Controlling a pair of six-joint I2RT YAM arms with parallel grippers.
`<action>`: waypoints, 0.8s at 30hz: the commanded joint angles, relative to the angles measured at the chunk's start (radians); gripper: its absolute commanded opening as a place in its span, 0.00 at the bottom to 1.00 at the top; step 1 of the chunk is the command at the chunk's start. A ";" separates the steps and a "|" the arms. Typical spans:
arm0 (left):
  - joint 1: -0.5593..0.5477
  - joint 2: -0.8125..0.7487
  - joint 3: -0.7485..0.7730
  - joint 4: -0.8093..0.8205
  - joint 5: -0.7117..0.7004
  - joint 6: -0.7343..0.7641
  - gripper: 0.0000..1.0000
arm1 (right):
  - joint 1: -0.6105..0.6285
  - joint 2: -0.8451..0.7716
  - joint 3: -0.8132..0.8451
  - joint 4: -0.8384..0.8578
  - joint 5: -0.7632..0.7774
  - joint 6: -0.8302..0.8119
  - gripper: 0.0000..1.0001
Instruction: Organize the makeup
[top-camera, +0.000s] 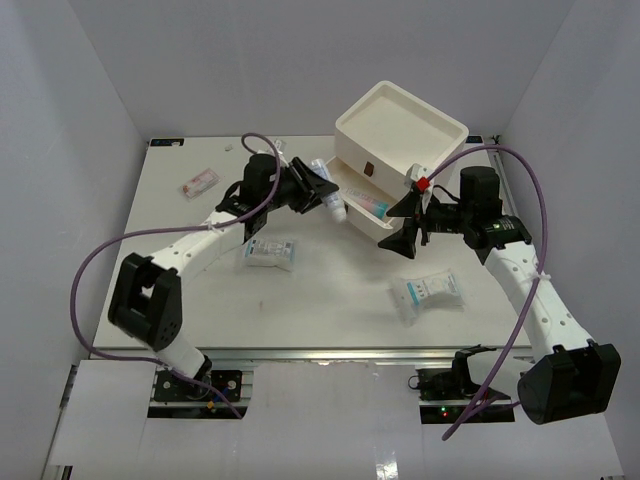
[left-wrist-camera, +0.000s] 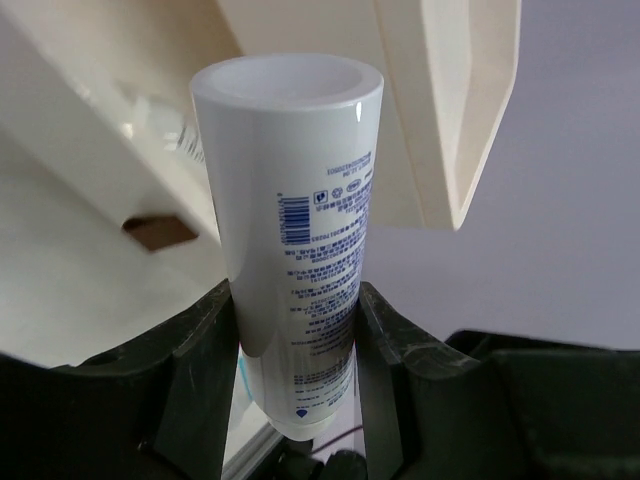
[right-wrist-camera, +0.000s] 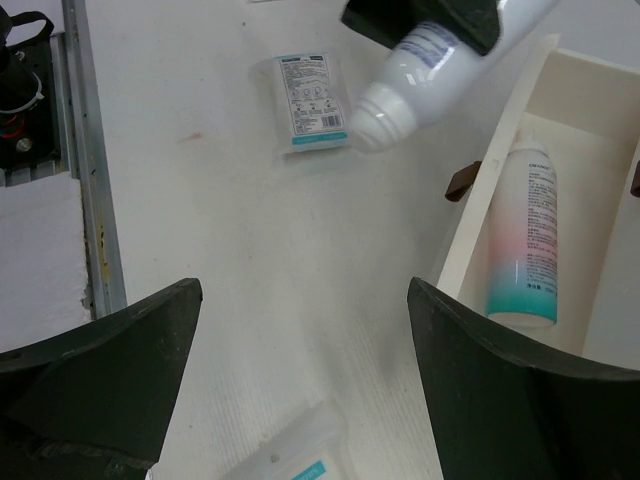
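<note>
Top view: the left pincer (top-camera: 318, 192) grips a white printed plastic bottle (top-camera: 335, 206) just short of the cream box's open drawer (top-camera: 355, 183). The right pincer (top-camera: 403, 224) stands open and empty.
Left wrist: both fingers clamp the bottle.
Right wrist: a white-pink-teal bottle (right-wrist-camera: 522, 245) lies in the drawer, ahead-right of the pincer. A teal-printed white packet (right-wrist-camera: 312, 100) lies on the bench (right-wrist-camera: 250, 260) ahead.

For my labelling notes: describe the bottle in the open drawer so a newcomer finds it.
Start at the big white box; one drawer is pulled out. The bottle lies inside it, fading white through pink to teal, unlike the white tube in the left gripper's jaws.
</note>
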 joint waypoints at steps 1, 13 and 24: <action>-0.035 0.127 0.194 0.077 -0.055 -0.054 0.22 | -0.026 -0.027 -0.016 0.033 -0.038 0.007 0.90; -0.042 0.322 0.373 0.059 -0.052 -0.107 0.75 | -0.050 -0.034 -0.039 0.043 -0.054 0.013 0.91; -0.039 0.225 0.343 0.053 -0.069 0.026 0.83 | -0.051 -0.023 -0.051 0.043 -0.052 -0.013 0.91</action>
